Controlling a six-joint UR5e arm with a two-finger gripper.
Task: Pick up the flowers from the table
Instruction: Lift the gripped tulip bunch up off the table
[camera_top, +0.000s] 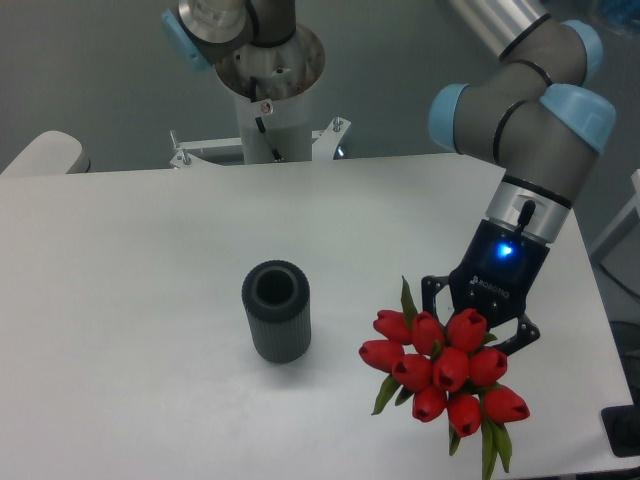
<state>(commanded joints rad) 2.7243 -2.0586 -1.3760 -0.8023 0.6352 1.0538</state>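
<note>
White table (150, 250), gripper (481, 328) gripping flowers (445, 370)

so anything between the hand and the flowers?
Nothing visible. The hand is right at the flowers, apparently closed on the stems behind the buds. The dark ribbed cylinder stands apart to the left on the table, out of the way.
</note>
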